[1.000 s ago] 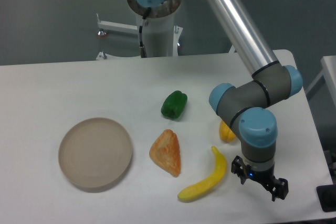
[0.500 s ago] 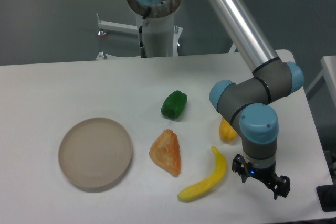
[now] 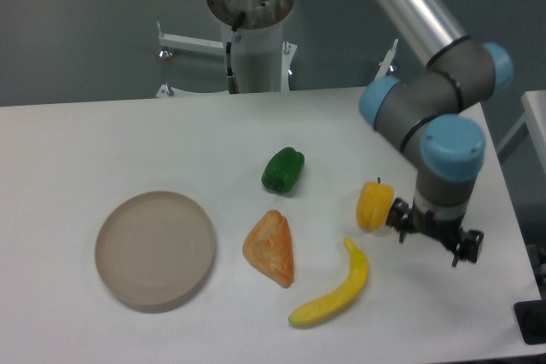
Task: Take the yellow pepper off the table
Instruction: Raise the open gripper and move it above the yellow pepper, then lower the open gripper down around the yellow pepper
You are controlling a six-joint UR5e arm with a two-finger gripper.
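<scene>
Yellow pepper (image 3: 374, 205): sits on the bench (image 3: 102, 142) toward the right edge, between the far and near sides, now fully in sight. A second ago the arm's wrist covered most of it; the arm has since swung back and to the right, so the pepper shows whole. It appears not to have shifted.

Jaws (image 3: 435, 234): now well above the bench, just right of the pepper in view, not around it. A second ago they hung nearer the front edge, past the banana's tip. They are wide apart; nothing looks to be held.

Reading: this looks like a re-approach, lining up from the side. The pick is not yet made.

Orientation: stubby, lying on its side, stem nub toward the far side. Long axis roughly from near side to far side, though it is hardly longer than wide.

Also on the bench: green pepper (image 3: 282, 169), orange wedge (image 3: 270, 247), banana (image 3: 334, 289), round dish (image 3: 154, 249) toward the left.
</scene>
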